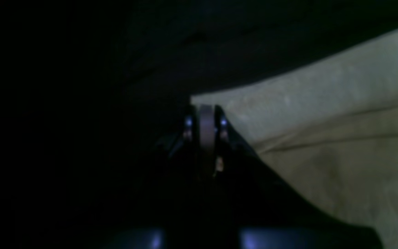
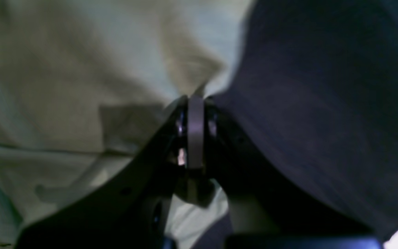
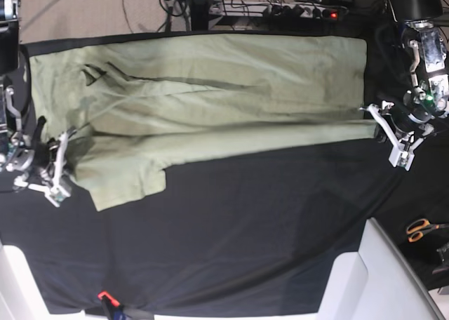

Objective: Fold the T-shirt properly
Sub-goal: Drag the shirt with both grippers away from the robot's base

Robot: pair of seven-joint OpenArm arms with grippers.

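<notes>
Overhead, the T-shirt (image 3: 210, 102) lies spread lengthwise over the far half of the black table cloth (image 3: 231, 236), reaching almost from the left edge of the base view to the right. Its near long edge is folded over onto the body, leaving a doubled band along the middle. One short sleeve (image 3: 123, 180) juts toward the near side at the left end. The hem end lies at the right.

Right gripper (image 3: 57, 167): at the left of the base view, low over the cloth by the sleeve end of the shirt. In its wrist view the right gripper (image 2: 195, 98) has its jaws fully closed, with a pinch of pale green fabric (image 2: 98, 69) caught at the tips; the shirt fills the left of that view and the dark cloth the right.

Left gripper (image 3: 384, 121): at the right of the base view, at the near corner of the hem. In its wrist view the left gripper (image 1: 205, 107) also has its jaws drawn together, and the tips meet the corner of the shirt (image 1: 323, 121); that view is too dark to show how much fabric lies between them.

Beyond the cloth, orange-handled scissors (image 3: 421, 229) lie at the near right, well apart from the shirt.
</notes>
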